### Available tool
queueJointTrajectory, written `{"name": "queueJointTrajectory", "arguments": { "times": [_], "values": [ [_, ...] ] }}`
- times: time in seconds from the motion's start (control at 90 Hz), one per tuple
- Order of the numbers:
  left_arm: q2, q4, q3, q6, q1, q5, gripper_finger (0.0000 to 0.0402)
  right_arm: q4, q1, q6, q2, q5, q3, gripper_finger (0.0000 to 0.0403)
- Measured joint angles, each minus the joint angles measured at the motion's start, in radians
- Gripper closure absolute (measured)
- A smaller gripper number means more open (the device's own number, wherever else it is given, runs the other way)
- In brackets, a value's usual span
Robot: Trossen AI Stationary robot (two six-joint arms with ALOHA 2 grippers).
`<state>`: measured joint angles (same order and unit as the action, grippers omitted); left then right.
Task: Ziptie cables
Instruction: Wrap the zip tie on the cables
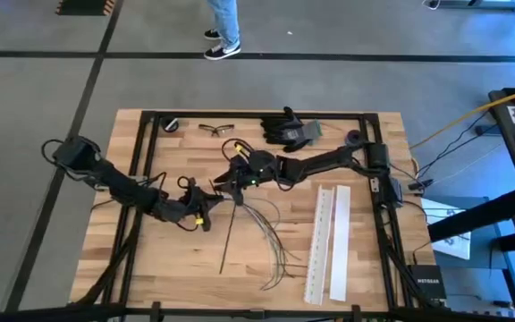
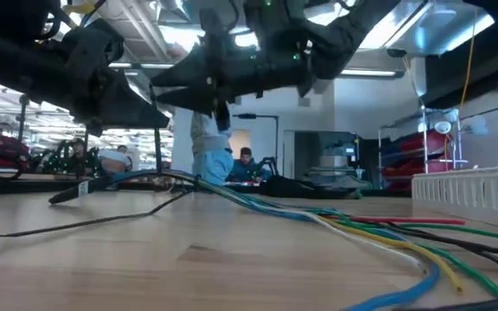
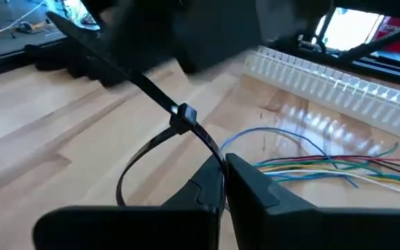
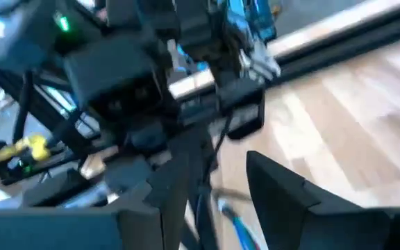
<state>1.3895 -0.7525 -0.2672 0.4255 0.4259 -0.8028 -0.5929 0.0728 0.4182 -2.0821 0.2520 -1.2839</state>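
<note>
Overhead, two dark arms are meeting near the middle of a wooden tabletop (image 1: 365, 259). The left pincer (image 1: 206, 217) is reaching in from the left side, and its fingers (image 3: 255, 184) are pressed together on a black ziptie (image 3: 181, 119), whose strap is curling into an open loop just above the wood. The right pincer (image 1: 231, 174) is stretching in from the far right corner and hanging just beyond the left one; its fingers (image 4: 290, 191) are standing apart, and whether they are gripping anything cannot be told.

The cables (image 1: 271, 237) are lying loose on the tabletop, fanning out from under the two pincers toward the near edge, with one long dark wire running straight toward the near side. From table height they are showing as blue, yellow, green, red and white strands (image 2: 379, 233). One white slotted strip and one plain white strip are lying side by side just right of the cables. Black gloves (image 1: 286, 128) and a pair of glasses (image 1: 215, 130) are resting along the far edge. A person's legs (image 1: 224, 27) are standing on the floor beyond the table.
</note>
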Motion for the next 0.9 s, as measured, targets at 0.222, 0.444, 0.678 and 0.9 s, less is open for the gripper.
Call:
{"name": "queueJointTrajectory", "arguments": {
  "times": [0.222, 0.444, 0.678, 0.9],
  "values": [
    [0.0, 0.001, 0.0, 0.0, 0.0, 0.0, 0.04, -0.061, -0.001, 0.022, -0.036, 0.019, -0.012, 0.0283],
    [0.0, 0.001, 0.0, -0.003, 0.0, 0.0, 0.04, -0.055, -0.001, 0.007, -0.058, 0.065, -0.043, 0.0342],
    [0.0, 0.001, 0.0, -0.003, 0.0, 0.0, 0.04, -0.036, -0.003, -0.09, -0.064, 0.062, -0.046, 0.04],
    [0.0, 0.002, 0.0, 0.019, 0.019, 0.011, 0.04, 0.003, -0.024, -0.427, -0.026, -0.11, -0.045, 0.0402]
  ]
}}
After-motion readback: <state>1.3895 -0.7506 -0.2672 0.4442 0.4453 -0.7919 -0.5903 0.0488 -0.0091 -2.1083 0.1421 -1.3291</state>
